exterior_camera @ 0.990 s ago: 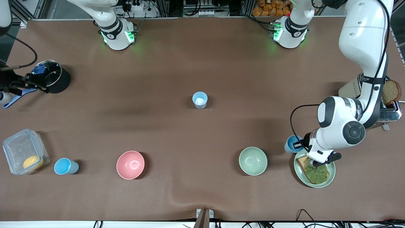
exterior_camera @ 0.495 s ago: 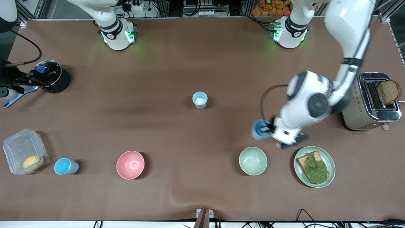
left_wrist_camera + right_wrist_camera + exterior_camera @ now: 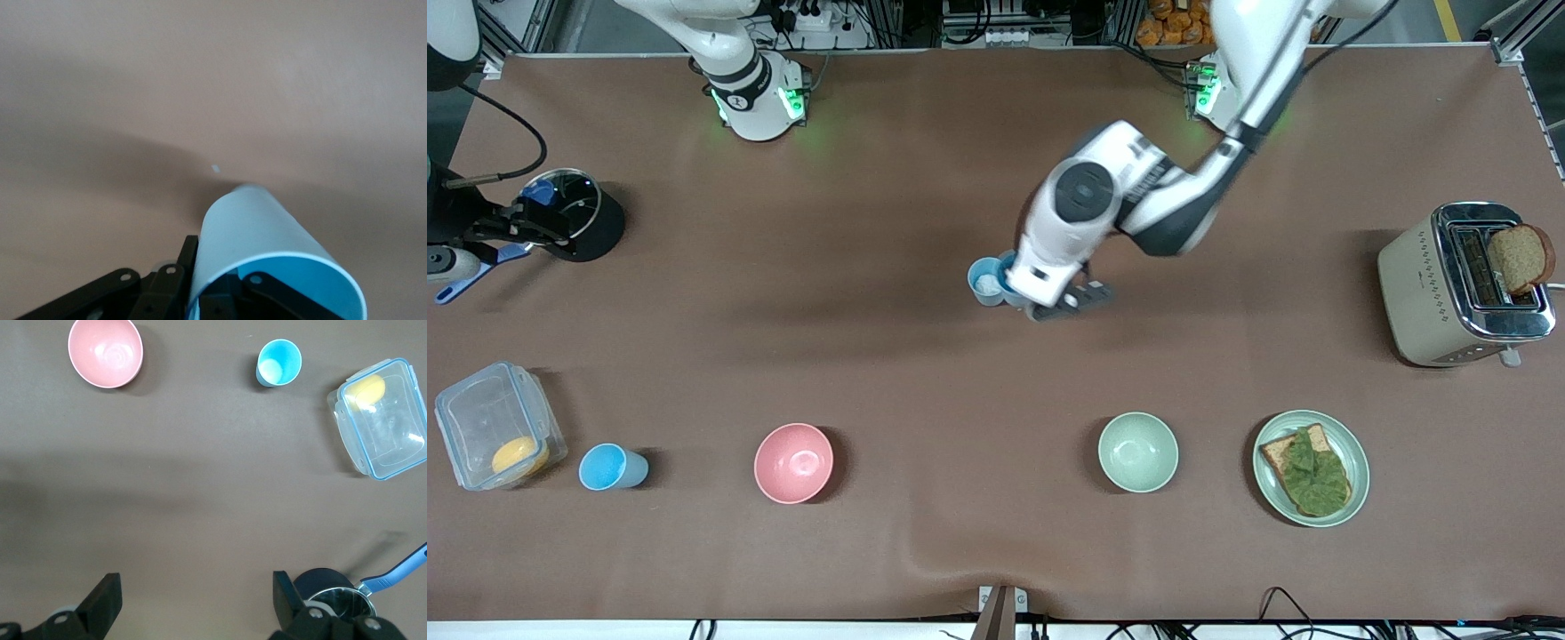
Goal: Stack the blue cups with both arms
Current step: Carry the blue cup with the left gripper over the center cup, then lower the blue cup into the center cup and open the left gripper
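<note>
The left gripper grips a blue cup just beside the paler cup mid-table; lowered off-centre, rims could clash and topple it. The right gripper waits spread open above the black pot.

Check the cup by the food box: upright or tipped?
Upright: the blue cup stands beside the clear container, its open mouth facing up.

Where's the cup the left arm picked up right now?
The carried blue cup is shut in the left gripper, held over mid-table right beside the paler blue cup standing there, not yet stacked into it.
</note>
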Robot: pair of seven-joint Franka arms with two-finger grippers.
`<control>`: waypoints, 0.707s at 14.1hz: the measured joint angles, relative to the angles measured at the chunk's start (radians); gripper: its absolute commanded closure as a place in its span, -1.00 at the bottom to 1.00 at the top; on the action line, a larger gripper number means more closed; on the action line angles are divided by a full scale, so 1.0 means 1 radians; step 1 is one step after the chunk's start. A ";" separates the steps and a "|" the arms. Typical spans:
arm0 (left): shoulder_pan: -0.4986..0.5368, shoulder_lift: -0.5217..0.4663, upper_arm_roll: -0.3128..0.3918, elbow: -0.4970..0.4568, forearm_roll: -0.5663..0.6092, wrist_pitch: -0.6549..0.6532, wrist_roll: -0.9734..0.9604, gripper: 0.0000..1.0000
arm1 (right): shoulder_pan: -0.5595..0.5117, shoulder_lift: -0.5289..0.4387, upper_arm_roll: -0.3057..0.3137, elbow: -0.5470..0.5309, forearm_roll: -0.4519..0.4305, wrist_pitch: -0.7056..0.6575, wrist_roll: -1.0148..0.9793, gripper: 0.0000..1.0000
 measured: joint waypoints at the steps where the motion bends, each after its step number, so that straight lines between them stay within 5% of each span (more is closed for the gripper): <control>1: -0.028 0.006 0.001 0.002 0.000 0.000 -0.014 0.95 | 0.000 0.000 0.000 0.000 0.000 0.000 0.000 -1.00; 10: -0.073 0.070 0.015 0.014 0.003 0.011 -0.033 0.94 | 0.000 0.003 -0.001 -0.001 0.001 -0.001 0.000 -1.00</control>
